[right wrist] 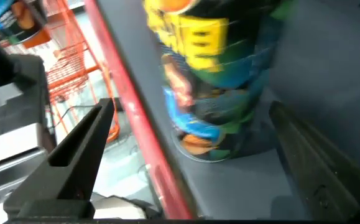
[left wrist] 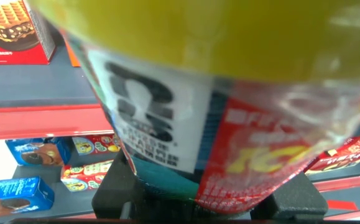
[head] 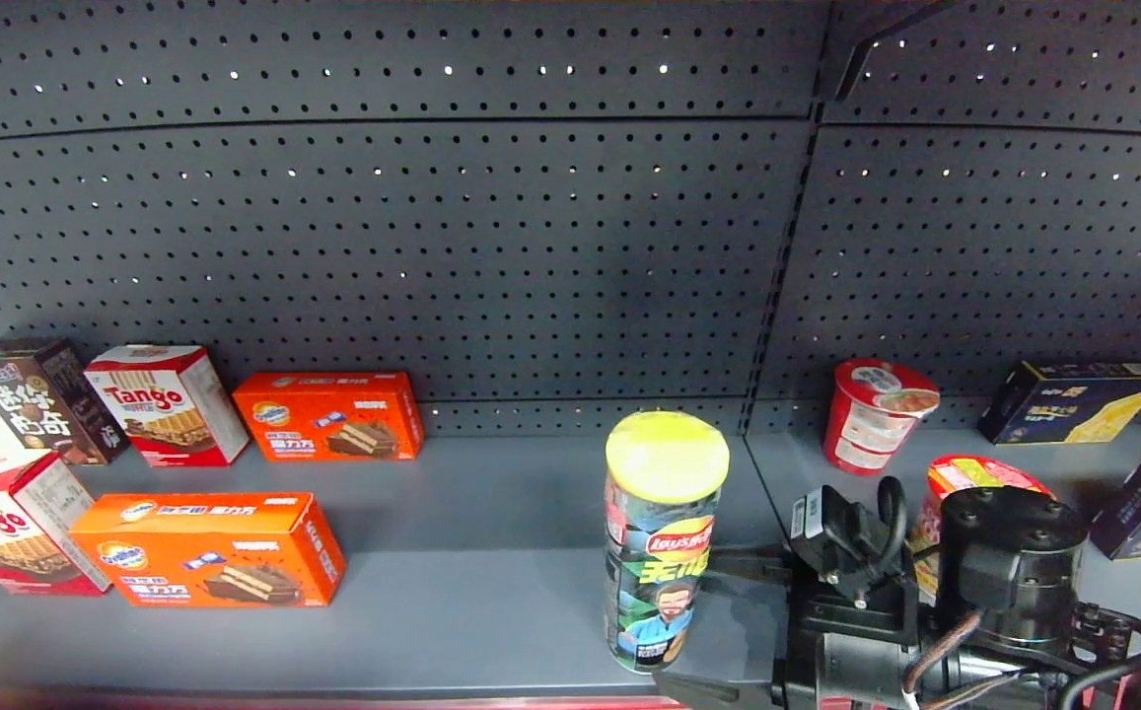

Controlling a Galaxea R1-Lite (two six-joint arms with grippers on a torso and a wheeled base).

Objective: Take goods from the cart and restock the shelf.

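A chip can with a yellow lid stands upright near the front edge of the grey shelf. My right gripper is at its lower half, open, one finger on each side. The right wrist view has this can on the shelf between the two spread fingers, with a gap at each. My left gripper is shut on a second chip can, yellow-lidded with a red and white label, which hides most of what lies behind it.
Orange, red and brown snack boxes line the shelf's left part. Red noodle cups and dark boxes stand at the right. Pegboard backs the shelf. An orange cart and lower shelves with goods lie below.
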